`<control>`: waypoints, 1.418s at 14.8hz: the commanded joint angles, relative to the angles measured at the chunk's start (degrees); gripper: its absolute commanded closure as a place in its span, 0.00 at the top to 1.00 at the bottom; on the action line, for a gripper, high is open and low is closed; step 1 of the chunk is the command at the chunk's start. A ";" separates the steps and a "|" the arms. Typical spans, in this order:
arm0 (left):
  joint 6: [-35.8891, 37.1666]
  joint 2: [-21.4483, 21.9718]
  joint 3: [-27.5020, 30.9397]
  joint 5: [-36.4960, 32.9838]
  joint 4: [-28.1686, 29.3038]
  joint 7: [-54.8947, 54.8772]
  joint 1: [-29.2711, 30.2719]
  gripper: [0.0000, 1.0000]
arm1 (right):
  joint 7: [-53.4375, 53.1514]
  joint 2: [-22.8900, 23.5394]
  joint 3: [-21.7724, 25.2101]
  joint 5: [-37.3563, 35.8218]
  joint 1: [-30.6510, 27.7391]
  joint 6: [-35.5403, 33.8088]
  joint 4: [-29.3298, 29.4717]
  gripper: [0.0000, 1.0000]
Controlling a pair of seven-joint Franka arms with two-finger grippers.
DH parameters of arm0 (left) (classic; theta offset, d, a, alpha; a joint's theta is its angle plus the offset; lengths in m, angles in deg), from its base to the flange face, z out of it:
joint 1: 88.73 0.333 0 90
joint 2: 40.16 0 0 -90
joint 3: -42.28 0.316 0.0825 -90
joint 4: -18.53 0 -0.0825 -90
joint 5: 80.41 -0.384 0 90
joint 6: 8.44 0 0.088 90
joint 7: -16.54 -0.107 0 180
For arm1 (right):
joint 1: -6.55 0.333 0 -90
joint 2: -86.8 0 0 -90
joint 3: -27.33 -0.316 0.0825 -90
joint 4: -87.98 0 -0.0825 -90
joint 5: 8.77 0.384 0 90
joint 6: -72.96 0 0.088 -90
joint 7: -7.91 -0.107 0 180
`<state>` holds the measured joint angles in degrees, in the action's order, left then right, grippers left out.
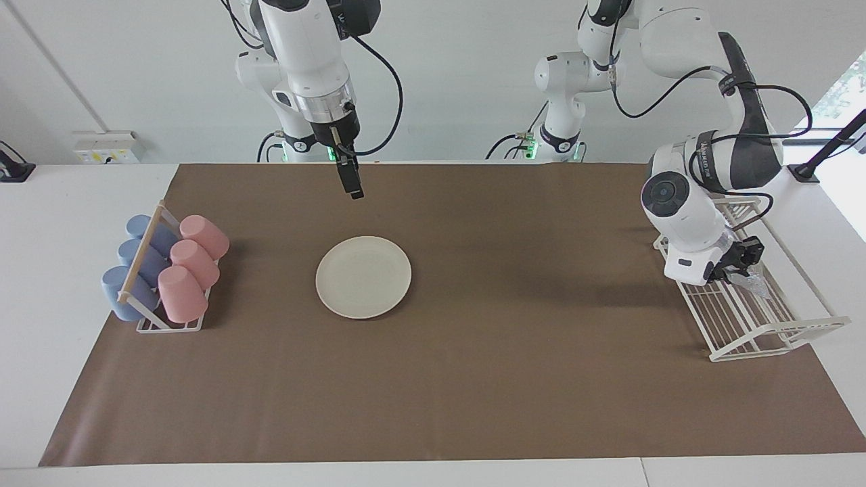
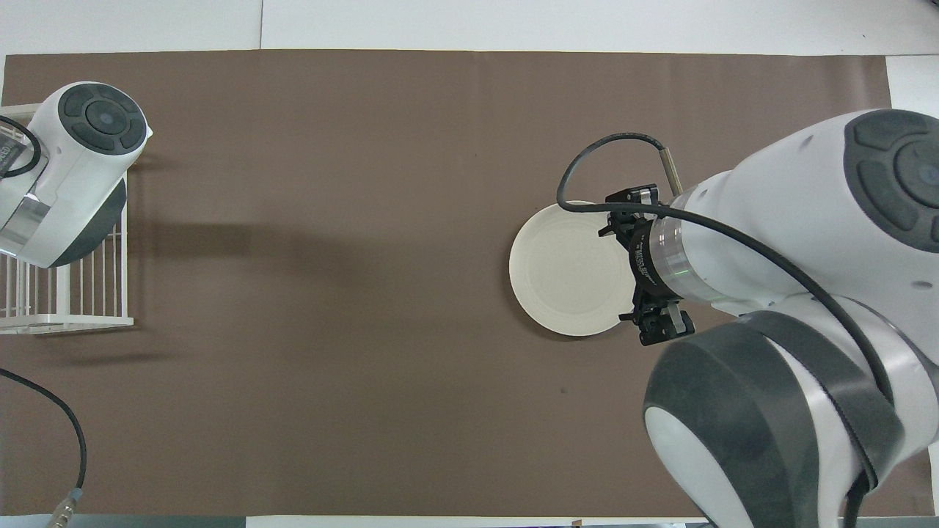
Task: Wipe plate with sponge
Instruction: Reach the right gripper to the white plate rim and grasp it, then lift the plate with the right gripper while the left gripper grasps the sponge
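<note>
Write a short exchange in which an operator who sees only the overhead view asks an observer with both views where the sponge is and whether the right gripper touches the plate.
Operator: My overhead view shows no sponge, and the left arm's body covers its gripper. Where is the sponge?
Observer: The sponge lies in the white wire rack at the left arm's end of the table, with the left gripper right at it.
Operator: From above, the right gripper overlaps the plate's edge. Is it touching?
Observer: No. The right gripper hangs open, high above the mat and clear of the plate.
</note>
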<state>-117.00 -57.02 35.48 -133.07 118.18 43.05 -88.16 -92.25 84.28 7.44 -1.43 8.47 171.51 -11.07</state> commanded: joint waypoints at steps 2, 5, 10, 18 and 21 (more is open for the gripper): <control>-1.13 0.95 0.03 -1.21 0.98 0.91 0.31 0.00 | -2.22 -1.44 -0.50 0.83 0.10 3.32 -2.46 1.00; 0.27 0.86 0.03 -1.13 -0.68 0.47 -0.04 0.00 | -7.82 1.10 -0.59 -2.32 4.92 2.27 1.12 1.00; 11.59 1.30 -0.85 10.51 -11.56 -5.22 -1.36 0.00 | -14.08 14.02 -0.50 -9.17 11.51 -7.14 15.72 1.00; 23.83 3.75 0.46 55.51 -21.43 -5.51 0.65 0.00 | -20.43 22.91 -0.41 -11.39 16.98 -9.16 25.14 1.00; 23.75 4.46 0.55 71.59 -21.34 -5.68 4.52 0.00 | -20.43 22.82 -0.42 -11.21 17.06 -9.43 24.79 1.00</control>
<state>-94.45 -53.29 35.94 -70.41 97.38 37.90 -86.39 -111.30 106.74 7.30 -11.87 25.39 163.14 12.73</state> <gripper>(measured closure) 0.938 0.000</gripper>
